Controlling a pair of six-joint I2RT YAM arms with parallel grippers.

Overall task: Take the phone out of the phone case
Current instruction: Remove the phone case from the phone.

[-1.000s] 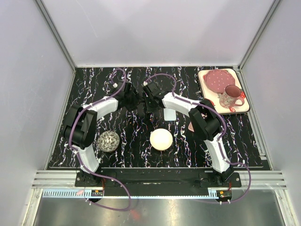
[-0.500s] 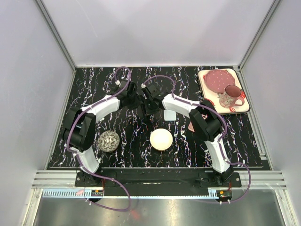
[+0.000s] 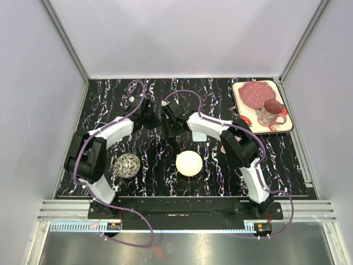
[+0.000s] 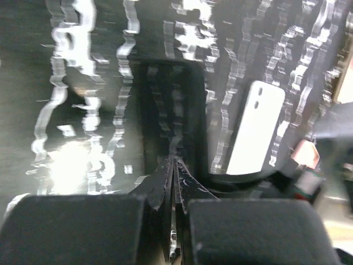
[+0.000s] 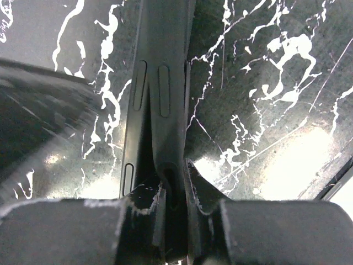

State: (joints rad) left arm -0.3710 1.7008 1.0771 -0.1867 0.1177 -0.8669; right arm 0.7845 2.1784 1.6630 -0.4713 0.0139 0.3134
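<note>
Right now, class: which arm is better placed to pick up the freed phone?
Right, likely: the white phone lies beside its forearm, though the right gripper grips the case and must let go first.

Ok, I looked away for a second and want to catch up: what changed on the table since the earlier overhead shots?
Both arms slid leftward. The right claw, shut on the black phone case, carried it a little further from the white phone. The phone, patterned ball, cream dome, tray and mug stayed put.
</note>
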